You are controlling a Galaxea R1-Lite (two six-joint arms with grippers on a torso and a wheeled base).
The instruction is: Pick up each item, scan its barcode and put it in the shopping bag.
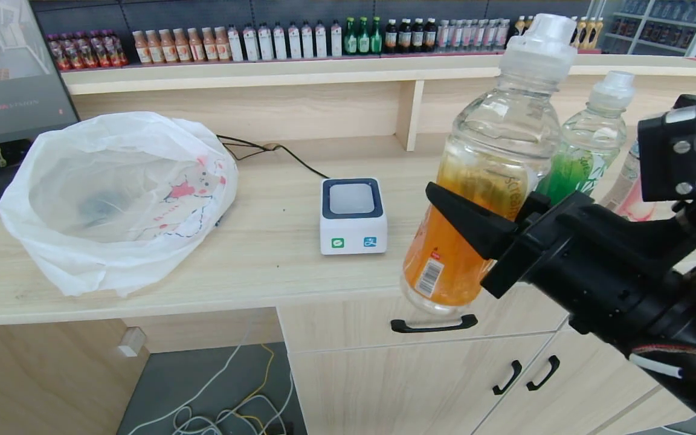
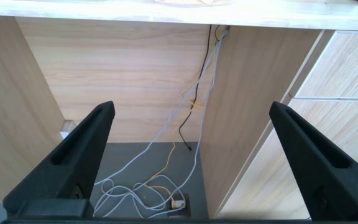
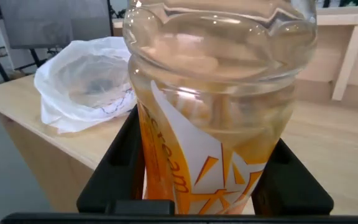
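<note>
My right gripper [image 1: 499, 226] is shut on an orange drink bottle [image 1: 486, 181], held upright in the air off the counter's front edge, right of the scanner [image 1: 353, 215]. The bottle's barcode label [image 1: 429, 277] faces the front. In the right wrist view the bottle [image 3: 213, 118] sits between the black fingers [image 3: 120, 155]. The white shopping bag [image 1: 115, 199] lies open on the counter at the left. A green drink bottle [image 1: 586, 148] stands behind the held one. My left gripper [image 2: 191, 162] is open below the counter, with nothing between its fingers.
A wooden counter [image 1: 263, 260] carries the bag and scanner, with drawers [image 1: 432, 326] beneath. A raised back shelf [image 1: 324, 69] holds a row of bottles. A monitor [image 1: 9, 66] stands at the far left. Cables [image 2: 166, 180] lie on the floor under the counter.
</note>
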